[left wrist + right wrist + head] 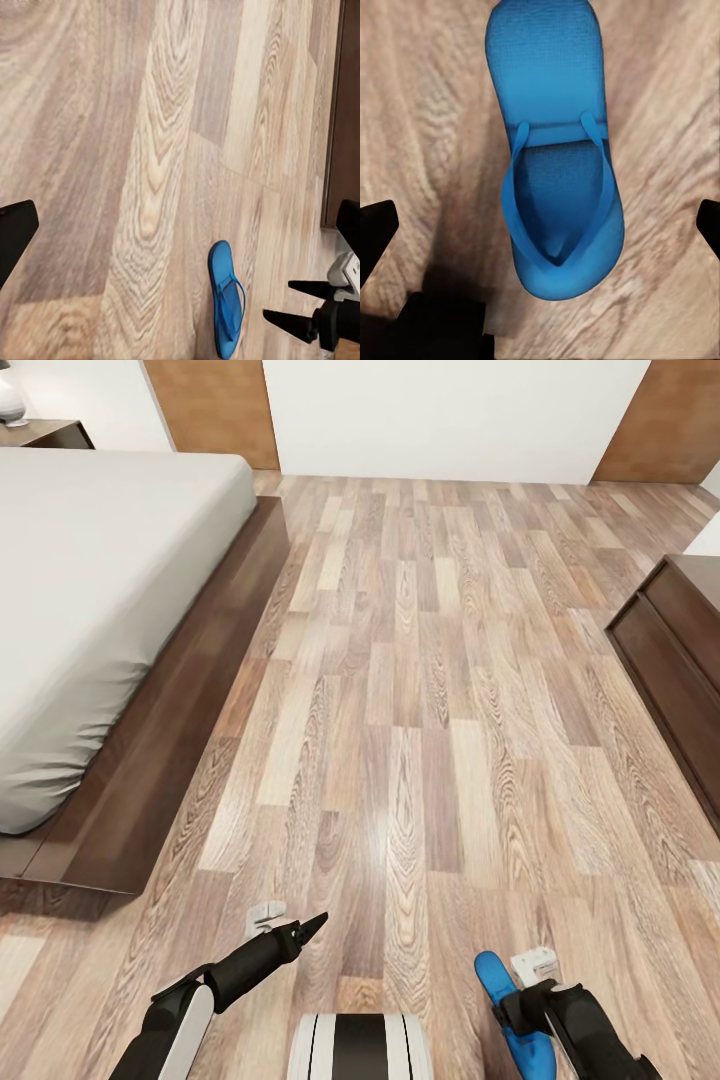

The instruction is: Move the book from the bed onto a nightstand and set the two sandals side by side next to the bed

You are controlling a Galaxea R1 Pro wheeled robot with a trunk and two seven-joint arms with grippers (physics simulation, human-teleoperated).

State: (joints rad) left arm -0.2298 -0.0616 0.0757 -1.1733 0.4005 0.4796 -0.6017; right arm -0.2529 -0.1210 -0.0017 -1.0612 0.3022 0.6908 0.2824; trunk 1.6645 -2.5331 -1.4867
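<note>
While the head view looks down over both arms, the bed (100, 610) fills the upper left of the frame: grey mattress on a dark wood platform whose edge runs diagonally toward the lower left. A nightstand (45, 432) corner shows at the top left edge with a pale rounded object (10, 400) on it. A dark wooden cabinet (675, 660) sits at the right edge. Two light-brown wall panels (212, 410) flank a white wall along the top. Between bed and cabinet lies open light wood-plank floor (420, 660).

Sandal: one blue sandal (515, 1015) lies on the floor at the bottom right of the head view, directly by the right gripper (535, 1000), which partly covers it. In the right wrist view the sandal (556, 157) lies flat, strap side up, centred between the two dark fingertips (375, 232); jaws wide apart, touching nothing. In the left wrist view the same sandal (225, 298) lies just beside the right gripper (296, 304).

Left gripper (300, 930): bottom left-centre of the head view, over bare floor, well apart from the sandal. Holds nothing; the left wrist view shows its fingertips (15, 232) spread wide.
</note>
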